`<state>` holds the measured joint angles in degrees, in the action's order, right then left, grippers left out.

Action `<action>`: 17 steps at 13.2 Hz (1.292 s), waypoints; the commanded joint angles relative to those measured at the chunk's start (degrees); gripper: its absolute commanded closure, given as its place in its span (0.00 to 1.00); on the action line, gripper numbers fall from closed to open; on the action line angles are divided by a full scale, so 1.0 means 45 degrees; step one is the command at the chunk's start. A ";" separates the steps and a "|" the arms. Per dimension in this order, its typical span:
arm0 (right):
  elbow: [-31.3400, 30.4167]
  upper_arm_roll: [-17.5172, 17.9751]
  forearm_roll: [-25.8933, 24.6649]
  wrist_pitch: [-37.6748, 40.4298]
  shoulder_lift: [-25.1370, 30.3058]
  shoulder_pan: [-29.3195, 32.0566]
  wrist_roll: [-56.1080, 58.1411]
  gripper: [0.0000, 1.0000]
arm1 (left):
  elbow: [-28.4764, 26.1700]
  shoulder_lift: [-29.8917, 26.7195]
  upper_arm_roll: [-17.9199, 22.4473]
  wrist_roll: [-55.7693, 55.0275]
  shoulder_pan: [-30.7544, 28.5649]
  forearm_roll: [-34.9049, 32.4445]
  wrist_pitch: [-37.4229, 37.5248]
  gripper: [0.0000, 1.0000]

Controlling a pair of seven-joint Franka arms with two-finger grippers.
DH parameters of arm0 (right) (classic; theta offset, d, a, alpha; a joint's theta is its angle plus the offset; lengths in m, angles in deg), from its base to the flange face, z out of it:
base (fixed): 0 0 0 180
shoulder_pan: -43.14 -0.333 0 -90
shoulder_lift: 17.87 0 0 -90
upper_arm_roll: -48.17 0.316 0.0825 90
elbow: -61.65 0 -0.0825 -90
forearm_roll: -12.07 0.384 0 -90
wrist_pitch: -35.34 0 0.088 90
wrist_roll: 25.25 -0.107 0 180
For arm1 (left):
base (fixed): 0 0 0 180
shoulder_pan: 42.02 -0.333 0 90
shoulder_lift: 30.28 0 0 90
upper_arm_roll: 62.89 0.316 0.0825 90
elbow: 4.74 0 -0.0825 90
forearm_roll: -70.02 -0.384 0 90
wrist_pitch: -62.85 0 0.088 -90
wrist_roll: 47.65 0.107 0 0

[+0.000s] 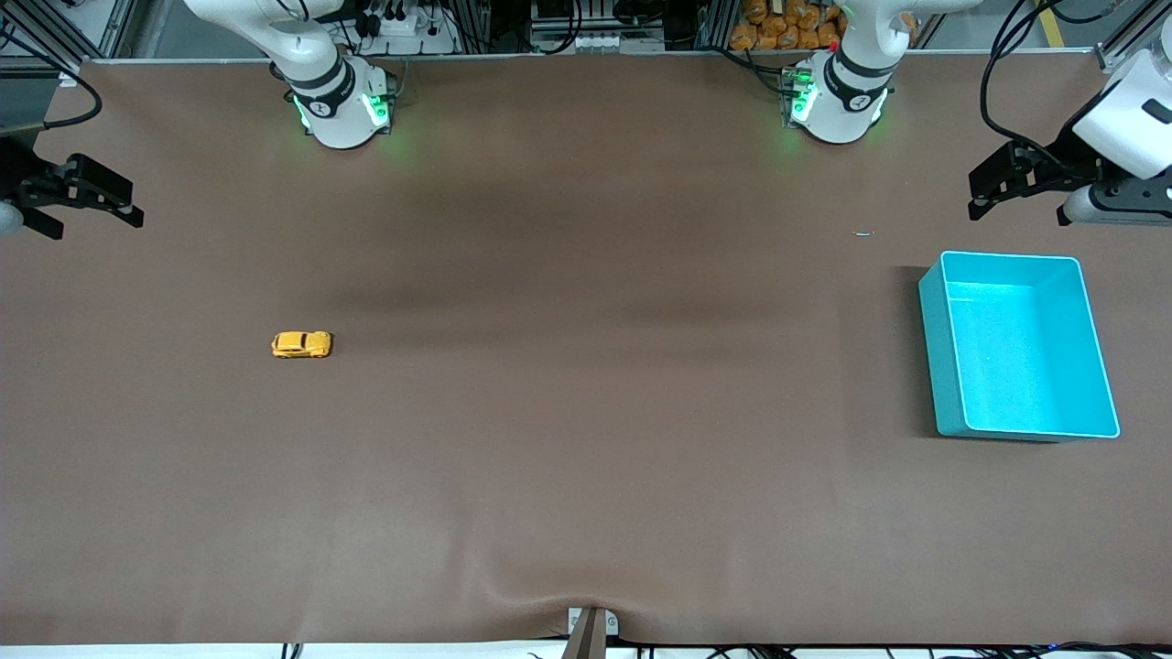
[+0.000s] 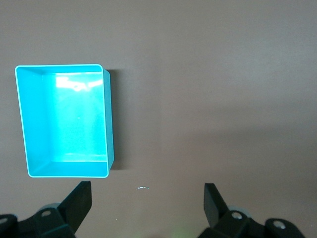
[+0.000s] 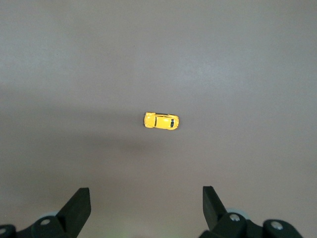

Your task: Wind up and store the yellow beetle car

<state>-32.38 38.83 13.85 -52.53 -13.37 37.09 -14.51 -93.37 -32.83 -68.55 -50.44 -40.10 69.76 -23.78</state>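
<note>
Front view: left tool (image 1: 978, 203) and right tool (image 1: 137, 220) wide open, empty

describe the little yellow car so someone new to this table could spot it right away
Start at the brown table and go to the right arm's end, away from the turquoise bin. The yellow beetle car sits there alone on its wheels, tiny, domed and the only yellow-orange thing.
</note>
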 commanded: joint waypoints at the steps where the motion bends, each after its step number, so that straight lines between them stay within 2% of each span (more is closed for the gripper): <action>1: 0.0132 0.0181 0.0054 0.0308 -0.0003 0.0271 0.0558 0.00 | 0.0146 0.0059 -0.0031 -0.0045 0.0060 -0.0038 0.0073 0.00; 6: 0.0094 0.0161 0.0054 0.0289 -0.0061 0.0232 0.0581 0.00 | 0.0342 0.0275 -0.0031 -0.0142 0.0041 0.0097 0.0072 0.00; 9: -0.0411 0.0161 -0.0024 -0.0312 -0.0373 0.0154 0.0794 0.00 | 0.0283 0.0236 -0.0031 -0.0201 0.0022 0.0116 0.0091 0.00; 11: -0.1812 0.0142 -0.0161 -0.1947 -0.0394 0.0115 0.2428 0.00 | 0.0225 0.0178 -0.0031 -0.0123 0.0041 0.0078 0.0150 0.00; 14: -0.4332 0.0161 -0.0181 -0.5053 -0.0432 0.0154 0.3604 0.00 | 0.0127 0.0119 -0.0128 -0.0220 0.0041 0.0097 0.0170 0.00; 17: -0.5995 0.0279 -0.0627 -0.7223 -0.0803 0.0154 0.5614 0.00 | 0.0048 0.0157 -0.0128 -0.0240 0.0002 0.0116 0.0150 0.00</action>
<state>-54.59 39.30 12.80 -80.35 -17.85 37.20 5.89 -93.43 -32.19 -68.93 -50.44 -40.02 69.76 -23.74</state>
